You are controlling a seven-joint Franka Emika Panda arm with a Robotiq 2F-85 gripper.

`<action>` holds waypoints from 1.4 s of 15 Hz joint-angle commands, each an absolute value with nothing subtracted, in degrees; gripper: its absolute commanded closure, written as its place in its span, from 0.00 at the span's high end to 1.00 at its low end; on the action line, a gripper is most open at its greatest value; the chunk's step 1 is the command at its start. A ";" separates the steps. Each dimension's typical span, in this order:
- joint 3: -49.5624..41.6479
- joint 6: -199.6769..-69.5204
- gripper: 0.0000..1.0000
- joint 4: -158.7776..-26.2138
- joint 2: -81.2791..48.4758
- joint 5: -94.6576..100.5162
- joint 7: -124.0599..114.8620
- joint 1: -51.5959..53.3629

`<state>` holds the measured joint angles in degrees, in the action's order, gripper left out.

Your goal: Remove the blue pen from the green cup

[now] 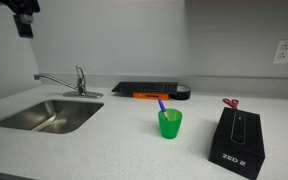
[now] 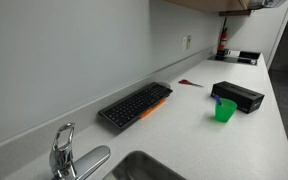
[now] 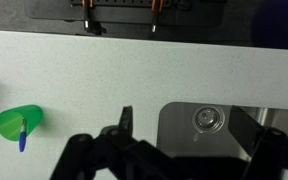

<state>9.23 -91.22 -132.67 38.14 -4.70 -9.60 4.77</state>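
Blue pen (image 1: 162, 104) stands in the green cup (image 1: 170, 124), lower end at the bottom and upper end leaning left against the rim. It is longer than the cup is tall, so it can only rest tilted, and that leaves a short length of shaft above the rim to grasp. The cup sits upright on the white counter (image 1: 104, 150), to the right of the sink (image 1: 46, 115) and just left of the black box (image 1: 237, 142), with the keyboard (image 1: 144, 88) and an orange box (image 1: 144, 97) farther back against the wall. Bare counter around the cup gives room to come down from above. The gripper (image 1: 24, 20) hangs high at the far left over the sink, well apart from the cup. In the wrist view its jaws appear spread with nothing between them, which suits closing around a thin shaft. The wrist view shows the cup (image 3: 19, 122) off to the left with the pen (image 3: 23, 138) poking over its edge, so the arm probably has to travel across before descending. A light cup may tip if the pen is dragged sideways, so a lift along its lean looks safest.
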 commanded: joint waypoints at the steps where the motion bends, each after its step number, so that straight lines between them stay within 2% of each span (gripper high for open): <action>1: 8.83 -94.93 1.00 -135.05 36.64 -0.64 -10.95 2.30; 11: -1.15 -112.56 1.00 -140.78 21.26 5.55 -16.94 -9.33; 21: -3.57 -114.03 1.00 -140.85 20.08 5.19 -18.64 -10.45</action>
